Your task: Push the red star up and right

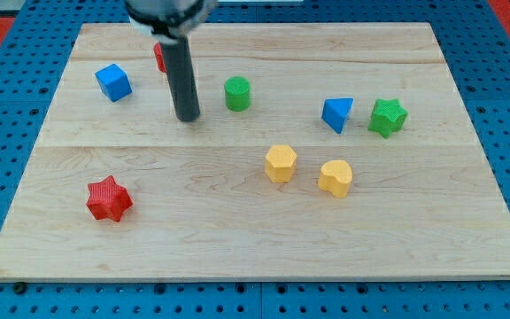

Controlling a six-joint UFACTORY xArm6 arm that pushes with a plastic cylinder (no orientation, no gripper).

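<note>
The red star (pixel 108 198) lies on the wooden board (pixel 255 239) at the view's lower left. My dark rod comes down from the view's top, and my tip (pixel 188 117) rests on the board well above and to the right of the red star, apart from it. The tip stands just left of a green cylinder (pixel 237 93). A red block (pixel 159 57) is mostly hidden behind the rod, so its shape cannot be made out.
A blue cube (pixel 113 81) sits at the upper left. A blue triangular block (pixel 337 114) and a green star (pixel 387 117) sit at the right. A yellow hexagon (pixel 281 163) and a yellow heart-like block (pixel 336 177) lie at centre right.
</note>
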